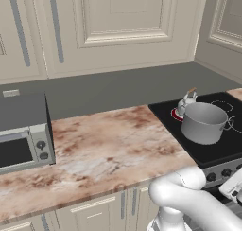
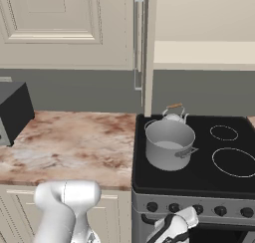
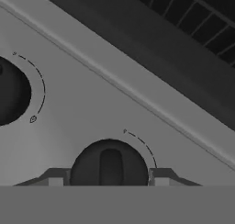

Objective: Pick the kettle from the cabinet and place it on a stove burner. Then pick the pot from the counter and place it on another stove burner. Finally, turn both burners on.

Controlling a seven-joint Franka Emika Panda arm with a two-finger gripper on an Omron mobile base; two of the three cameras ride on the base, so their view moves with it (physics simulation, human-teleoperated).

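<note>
1. Kettle (image 1: pixel 187 102) is sitting on the rear burner at the cabinet side of the stove (image 2: pixel 199 180), already out of the cabinet (image 2: pixel 204 55), just behind the pot (image 1: pixel 204 123) and about touching it.
2. In the left base view the burner ring (image 1: pixel 177 114) under the kettle is showing red, so I'm judging that burner is already lit; the right base view is hiding it behind the pot.
3. Pot is resting on the front burner on the same side, off the counter (image 1: pixel 104 149), so you're done with both placements.
4. You're now working the last step: the second burner, presumably the pot's.
5. Gripper (image 3: pixel 109 182) is hanging low at the stove's front panel; its fingertips (image 3: pixel 55 178) are standing apart on either side of a dark knob (image 3: pixel 110 165), straddling it without visibly pinching.
6. Whether the pads are touching the knob's sides, I can't tell.
7. Second knob (image 3: pixel 11 91) is sitting beside it along the panel, untouched.
8. Next move, as I'm reading it: close on the straddled knob, then rotate the wrist along the printed arc.
9. Kettle looks small, rounded and silvery, with a thin wire handle, brown wooden grip, knobbed lid, standing upright.
10. Pot looks wide, plain grey and cylindrical, with a small loop handle showing on the side.
</note>
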